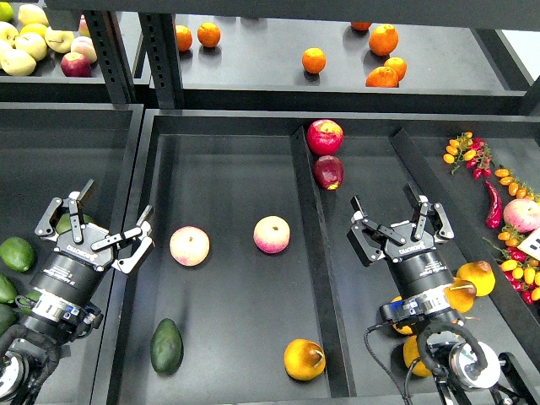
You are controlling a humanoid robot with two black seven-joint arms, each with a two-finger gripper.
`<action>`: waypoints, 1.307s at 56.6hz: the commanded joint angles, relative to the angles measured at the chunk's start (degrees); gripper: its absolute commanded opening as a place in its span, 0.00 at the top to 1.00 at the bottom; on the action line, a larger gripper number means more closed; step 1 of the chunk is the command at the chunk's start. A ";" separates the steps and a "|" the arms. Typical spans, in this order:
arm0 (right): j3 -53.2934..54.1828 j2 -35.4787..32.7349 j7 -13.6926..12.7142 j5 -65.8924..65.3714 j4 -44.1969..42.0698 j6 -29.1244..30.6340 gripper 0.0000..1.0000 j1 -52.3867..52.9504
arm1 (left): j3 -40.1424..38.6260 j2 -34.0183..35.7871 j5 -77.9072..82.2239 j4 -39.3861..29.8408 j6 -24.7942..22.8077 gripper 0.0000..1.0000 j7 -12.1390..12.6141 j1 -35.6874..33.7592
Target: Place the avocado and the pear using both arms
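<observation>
I have both arms hovering over the black shelf with nothing in either. My left gripper point(108, 221) sits above the divider at the left edge of the middle tray point(236, 337), its jaws spread wide and empty. My right gripper point(398, 221) hangs over the narrower tray point(371, 160) to the right, jaws also spread and empty.

The avocado point(166, 346) lies in the middle tray near its front left corner, long axis pointing away from me, just below and right of my left gripper. The pear point(304, 359) rests near the same tray's front right corner, close to the divider, stem toward the right. That split suits 1 fruit per arm, as I judge it: each already lies on the side of the arm nearest it.

2 peaches point(189, 245) sit farther back in the tray, well apart from both targets, so they should not crowd a grasp. More pears point(475, 277) lie beside my right wrist.
</observation>
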 commanded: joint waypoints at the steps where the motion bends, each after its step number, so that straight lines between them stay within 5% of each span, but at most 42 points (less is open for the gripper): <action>1: 0.00 0.00 0.00 0.00 0.00 0.00 0.00 0.00 | 0.00 0.00 0.00 0.01 0.00 0.01 0.18 0.00; 15: 0.00 0.00 -0.09 0.00 0.00 0.00 0.00 0.00 | 2.10 0.00 0.44 0.37 0.00 0.01 1.49 -1.67; 35: 0.09 0.00 -0.09 0.00 -0.09 -0.09 0.00 0.00 | 11.68 1.40 3.60 2.12 0.00 0.01 9.89 -13.18; 53: 0.61 0.00 -0.09 0.00 -0.09 -0.18 0.00 0.00 | 18.01 6.59 14.68 2.21 0.00 0.01 9.89 -21.97; 74: 7.29 0.00 -0.09 1.50 0.00 -0.18 0.00 0.70 | 39.19 25.40 14.94 5.64 0.00 0.01 9.89 -32.69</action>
